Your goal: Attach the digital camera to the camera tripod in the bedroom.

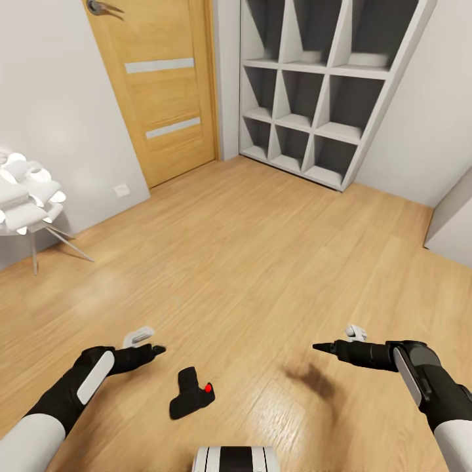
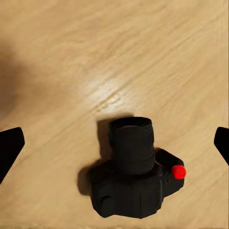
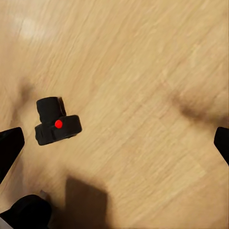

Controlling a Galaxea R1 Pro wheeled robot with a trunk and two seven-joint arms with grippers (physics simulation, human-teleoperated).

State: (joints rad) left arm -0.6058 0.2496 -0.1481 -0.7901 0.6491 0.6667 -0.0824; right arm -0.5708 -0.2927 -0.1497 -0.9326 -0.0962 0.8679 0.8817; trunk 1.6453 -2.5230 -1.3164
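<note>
Our left pincer (image 1: pixel 155 350) hangs wide and empty just above the digital camera (image 1: pixel 191 392), which lies on the wood floor (image 1: pixel 262 249); our right pincer (image 3: pixel 114 143), also wide, is well apart from it. The camera looks rigid, light, possibly fragile; we would grip its boxy body, avoiding the lens.

Black digital camera (image 1: pixel 190 393) with red button (image 1: pixel 208 388); light wood-grain floor (image 1: pixel 249 262); honey door (image 1: pixel 164 78); white shelves (image 1: pixel 328 72)

The digital camera (image 1: pixel 191 392), small, boxy and black with a bright red round button, is lying on the bedroom's (image 1: pixel 282 216) light wood floor.
</note>
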